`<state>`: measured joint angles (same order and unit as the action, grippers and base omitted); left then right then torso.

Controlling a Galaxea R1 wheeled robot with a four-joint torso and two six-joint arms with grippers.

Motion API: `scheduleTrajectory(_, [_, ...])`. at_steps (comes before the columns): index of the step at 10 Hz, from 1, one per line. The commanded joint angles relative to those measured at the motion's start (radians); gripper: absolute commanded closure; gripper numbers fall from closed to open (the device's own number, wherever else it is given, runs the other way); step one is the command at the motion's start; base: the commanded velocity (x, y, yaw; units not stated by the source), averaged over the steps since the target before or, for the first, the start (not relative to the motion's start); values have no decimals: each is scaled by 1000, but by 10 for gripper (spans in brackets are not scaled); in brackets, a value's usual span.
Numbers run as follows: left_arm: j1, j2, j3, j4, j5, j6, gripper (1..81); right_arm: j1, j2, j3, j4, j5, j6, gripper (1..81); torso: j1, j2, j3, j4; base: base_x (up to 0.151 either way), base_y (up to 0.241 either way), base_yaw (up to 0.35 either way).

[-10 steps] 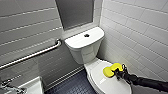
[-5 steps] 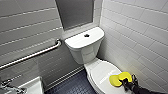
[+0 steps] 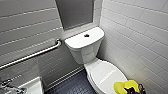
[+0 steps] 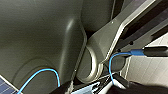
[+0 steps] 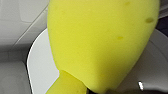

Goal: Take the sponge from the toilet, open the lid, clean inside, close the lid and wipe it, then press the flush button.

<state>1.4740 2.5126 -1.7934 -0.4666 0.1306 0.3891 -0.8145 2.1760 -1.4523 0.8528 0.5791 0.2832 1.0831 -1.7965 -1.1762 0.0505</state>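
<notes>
At the lower right of the head view, over the front end of the lid (image 3: 106, 73): sponge (image 3: 122, 87), yellow, clamped in the right gripper (image 3: 136, 89); contact with lid not discernible. Toilet (image 3: 83, 53): white, lid down. Flush button (image 3: 86, 35): dark, centre of tank top. Grab bar (image 3: 32, 55): metal, slanted, left of tank. Basin (image 3: 33, 87): white, lower left corner. Floor (image 3: 75, 86): dark blue.

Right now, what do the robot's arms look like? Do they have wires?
The left arm has a smooth dark grey shell and a flat grey bar with a rounded ring end. Thin bright blue cables loop across it, one running into a black plug. The right pincer looks black beside the yellow sponge.
</notes>
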Motion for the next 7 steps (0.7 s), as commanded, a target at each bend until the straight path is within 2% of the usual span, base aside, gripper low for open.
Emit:
scheduleTrajectory(1, [15,-24,29,0,110,7,10,-88,-77,130,-87,-1,5,811,0,0,0,0,0,0,0])
scheduleTrajectory(2, [15,-24,29,2,110,7,10,-131,-80,158,-119,31,4,811,0,0,0,0,0,0,0])
scheduleTrajectory(4, [15,-20,29,0,109,17,10,-193,-89,211,-170,36,-7,811,0,0,0,0,0,0,0])
scheduleTrajectory(5, [15,-17,29,2,109,19,10,-208,-92,238,-175,34,-9,811,0,0,0,0,0,0,0])
scheduleTrajectory(6, [13,-13,29,2,109,26,10,-208,-110,271,-175,19,-27,811,0,0,0,0,0,0,0])
scheduleTrajectory(7, [13,-12,29,2,109,28,10,-200,-134,308,-169,8,-85,811,0,0,0,0,0,0,0])
